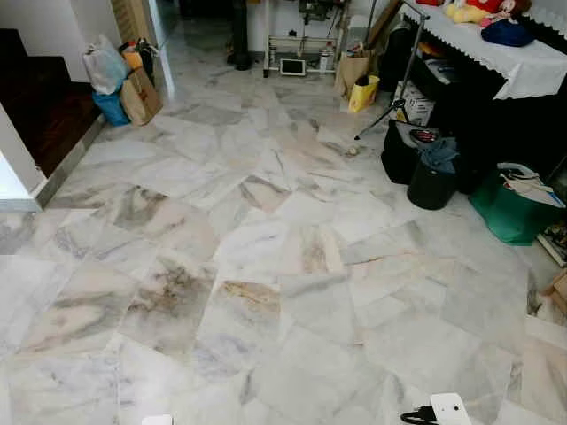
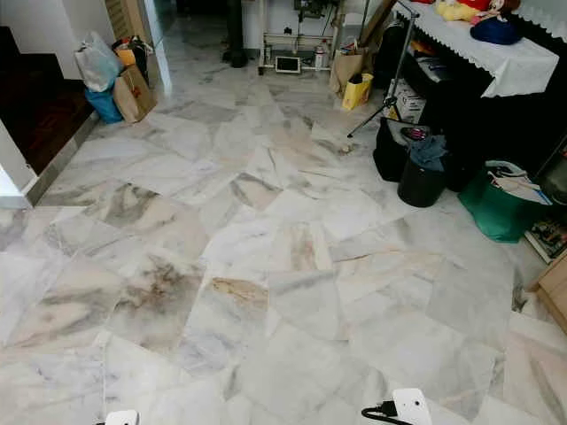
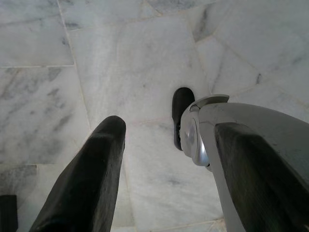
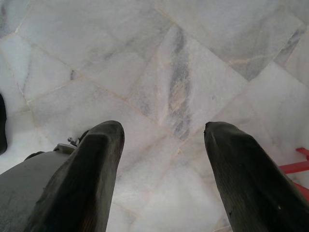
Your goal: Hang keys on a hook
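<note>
Both arms hang at my sides over a white and grey marble floor. In the left wrist view my left gripper is open, nothing between its black fingers. My own grey base and black wheel lie behind it. In the right wrist view my right gripper is open too, with bare marble between its fingers. A white part of my right arm with a black cable shows at the lower edge of the head views.
Dark wooden stairs rise at the left, with bags beside them. Along the right stand a table with a white cloth, black bags, a green basket, a tripod leg and a yellow bag.
</note>
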